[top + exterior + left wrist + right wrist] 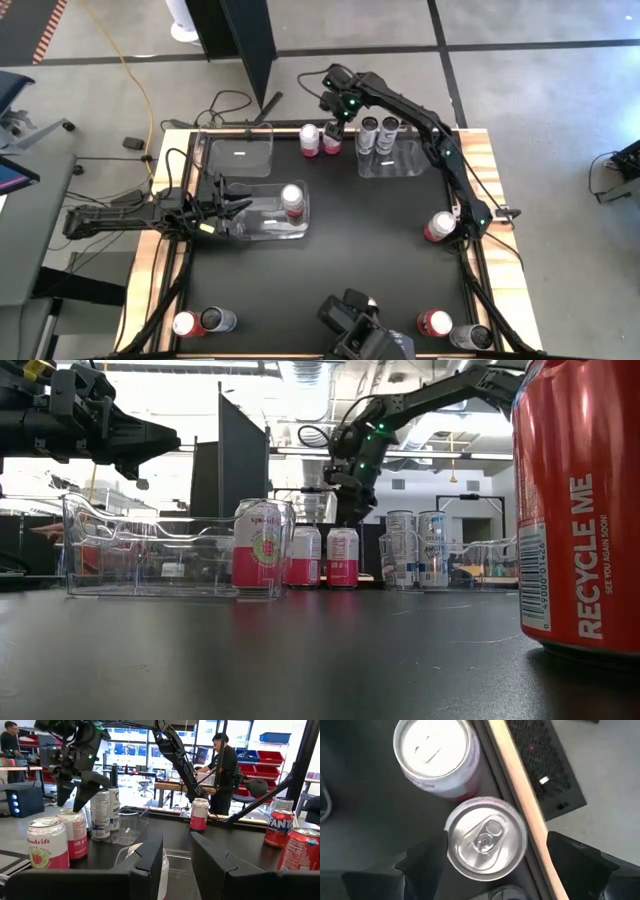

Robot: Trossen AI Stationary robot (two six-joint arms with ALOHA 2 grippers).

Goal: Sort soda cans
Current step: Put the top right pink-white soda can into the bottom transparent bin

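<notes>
Red can (577, 510) looms closest; right claw (492, 857) hangs wide above 2 pink cans (487, 842); left claw (176, 865) narrow, empty, over a bin (262, 228)

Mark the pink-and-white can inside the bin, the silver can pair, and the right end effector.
Pink-and-white can (292, 200), high view, its lid.
Silver can pair (379, 128), high view, the tops.
Right end effector (337, 122), high view, between its fingertips.
</notes>
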